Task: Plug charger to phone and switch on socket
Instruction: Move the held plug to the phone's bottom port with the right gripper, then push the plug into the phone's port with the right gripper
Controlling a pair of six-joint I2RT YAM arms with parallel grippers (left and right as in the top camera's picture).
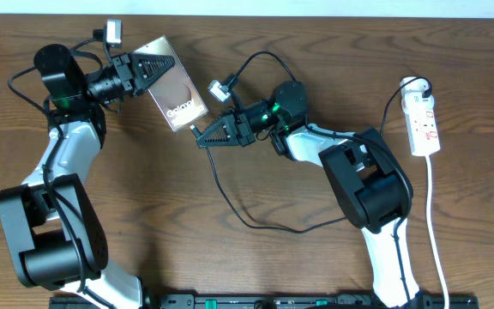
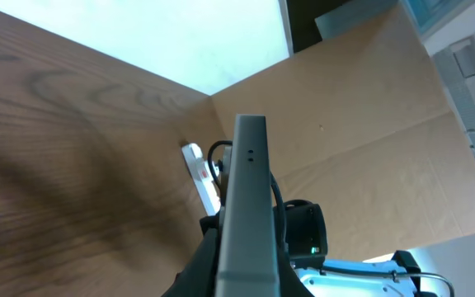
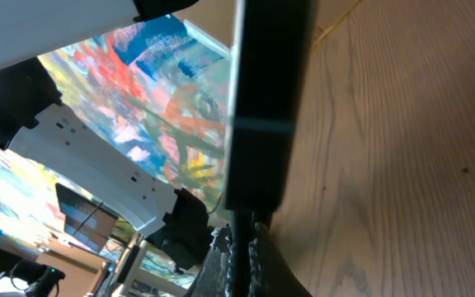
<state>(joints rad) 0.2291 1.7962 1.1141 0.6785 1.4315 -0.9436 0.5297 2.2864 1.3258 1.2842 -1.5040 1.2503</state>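
The phone, a slab with a brownish face and white "Galaxy" lettering, is held by my left gripper, which is shut on its far end. In the left wrist view I see the phone's grey edge end-on. My right gripper is shut on the charger's black plug tip, which sits right at the phone's lower end. In the right wrist view the plug sits between the fingers and meets the phone's dark edge. The black cable loops across the table. The white socket strip lies at the far right.
The socket's thick white cord runs down the right side toward the front edge. A white plug sits in the strip's top end. A small camera module is mounted on my right gripper's wrist.
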